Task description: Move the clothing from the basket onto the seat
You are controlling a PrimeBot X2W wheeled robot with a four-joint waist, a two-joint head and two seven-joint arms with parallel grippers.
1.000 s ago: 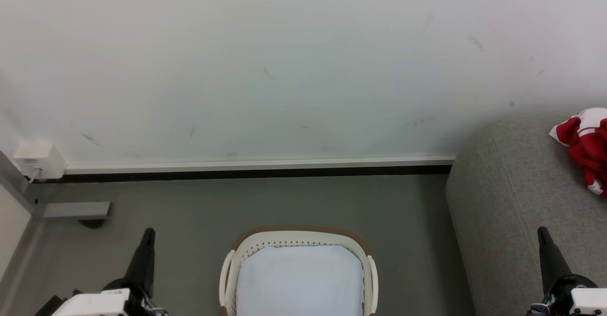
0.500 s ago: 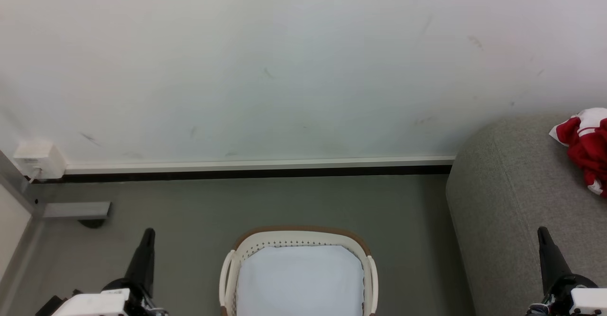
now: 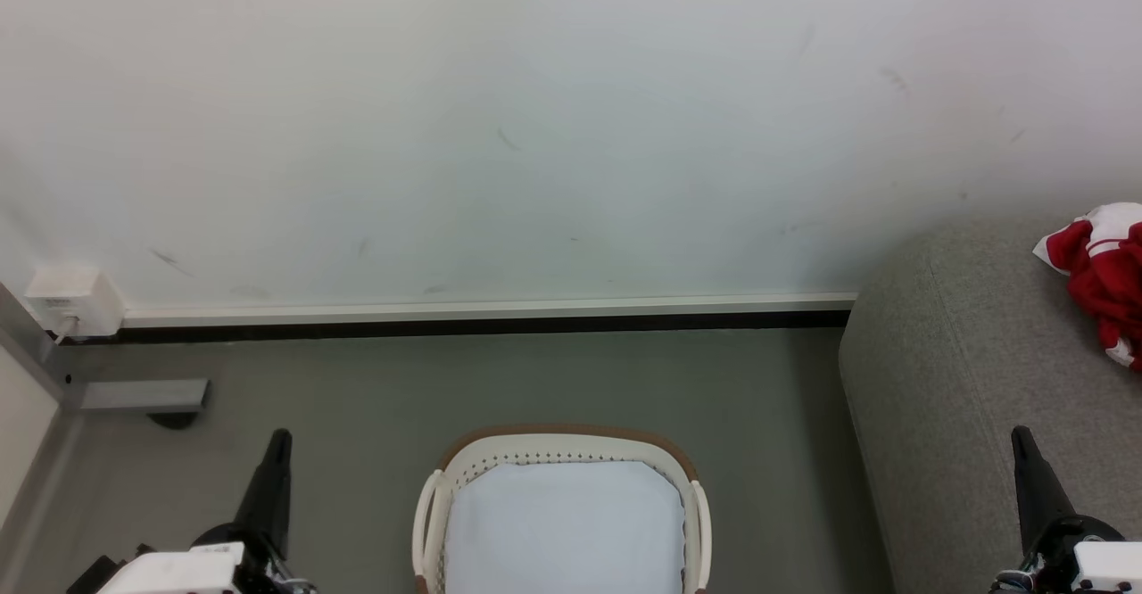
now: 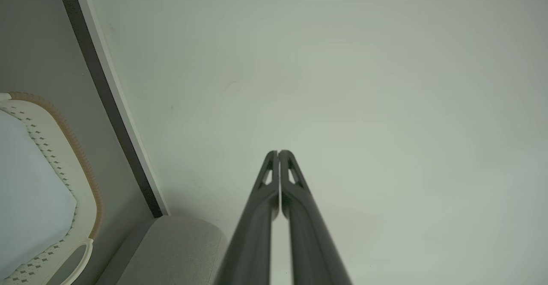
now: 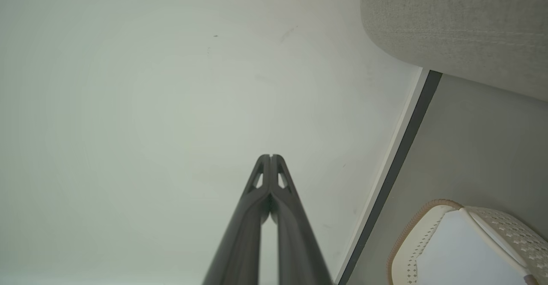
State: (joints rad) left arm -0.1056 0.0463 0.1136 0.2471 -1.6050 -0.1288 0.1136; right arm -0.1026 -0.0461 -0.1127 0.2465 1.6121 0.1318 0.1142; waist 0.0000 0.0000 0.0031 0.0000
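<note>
Jaws on both arms are pressed together with nothing between them: in the left wrist view the left gripper (image 4: 278, 153) has its two dark fingers meeting at the tips against the pale wall (image 4: 385, 84), and the right wrist view tells the same of the right gripper (image 5: 270, 156). Both grippers point level at the wall, one on each side of the basket (image 3: 562, 441), which stands on the grey floor (image 3: 357, 380), apart from the skirting and near the seat's rounded left end. The clothing (image 3: 1102, 282), a crumpled red and white heap, lies on top of the seat (image 3: 964, 380), well in from that end and toward its far edge by the wall, cut off by the picture's right side. Inside the basket the white liner (image 3: 562, 523) lies flat with no red on it, though the basket's near part runs below the frame, so what lies there cannot be told. Judged from this, the transfer looks done or close to it, with at most a check of that hidden part left. The head view gives the heap on the seat and the whole layout, but it sees each gripper side-on as one dark finger and leaves the gap unclear, while the wrist views settle that gap and give the basket's rim and the seat's end from above
</note>
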